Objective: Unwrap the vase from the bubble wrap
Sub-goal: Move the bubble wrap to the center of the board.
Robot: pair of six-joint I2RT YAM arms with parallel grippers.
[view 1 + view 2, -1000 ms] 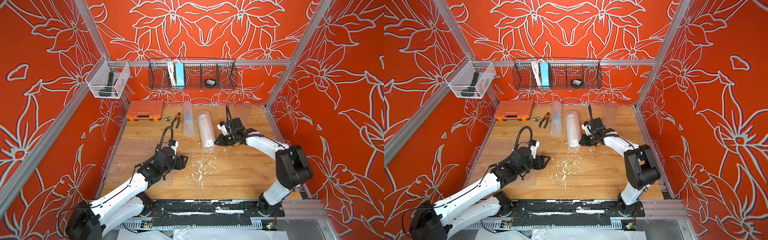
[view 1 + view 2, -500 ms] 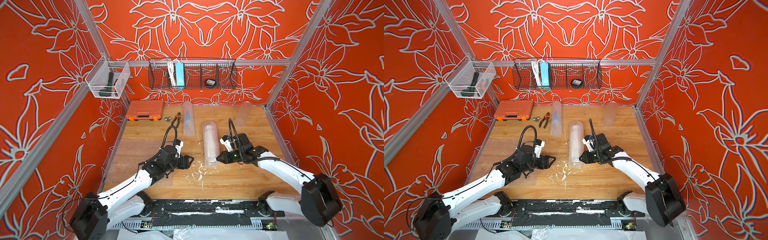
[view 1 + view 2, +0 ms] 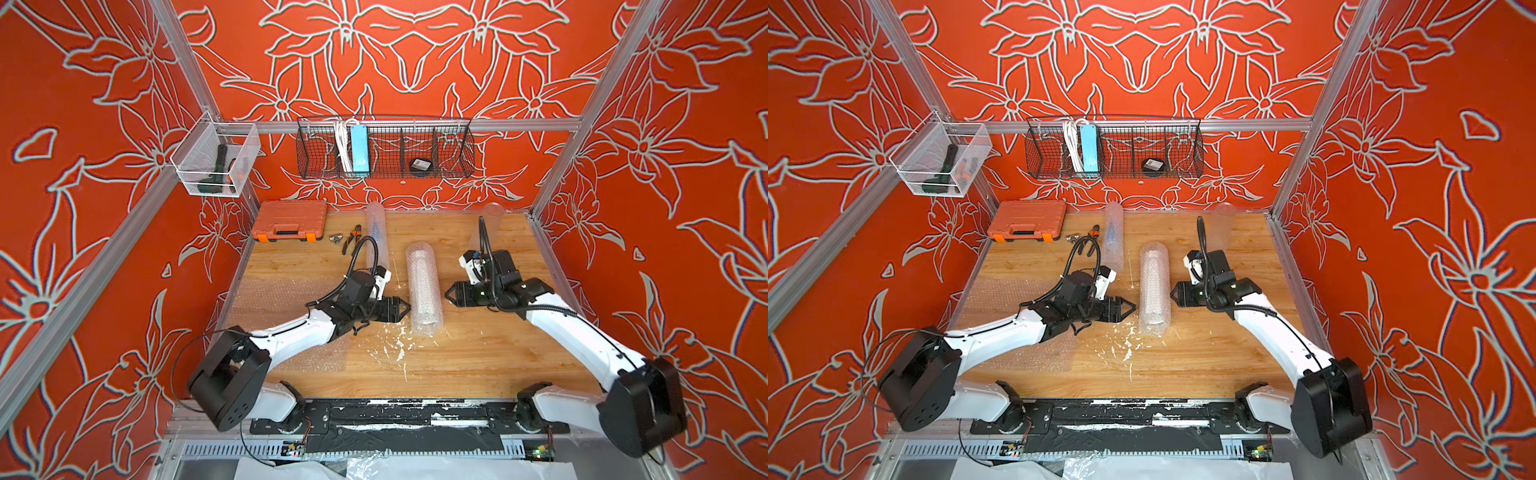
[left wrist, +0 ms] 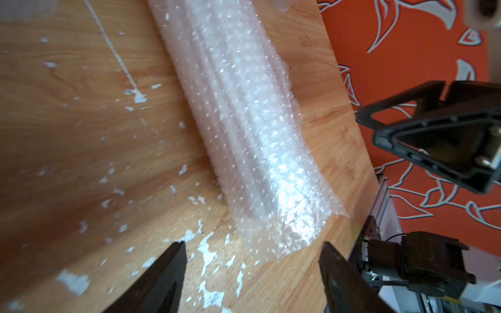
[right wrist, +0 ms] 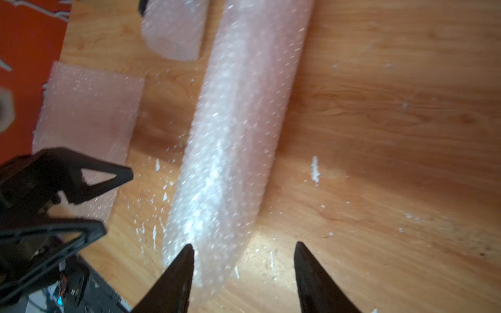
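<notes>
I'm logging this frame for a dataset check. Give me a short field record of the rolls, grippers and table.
middle roll: bubble wrap, lying rolled up on the table
left gripper: open, empty, close beside the roll
right gripper: open, empty, on the roll's opposite side
flat sheet: bubble wrap spread under the left arm
back edge: orange tool case, pliers, second roll

There it was: the centre roll [image 3: 424, 286] of clear bubble wrap lay on its side in the middle of the wooden table [image 3: 478, 365]. It ran front to back, fully rolled, with a dim shape showing through the layers. A flat sheet [image 3: 266, 303] was spread over the table's left side. Toward the back lay a slimmer roll [image 3: 376, 232] with something bluish inside. A far-right roll [image 3: 1221, 228] sat near the rear corner.
</notes>
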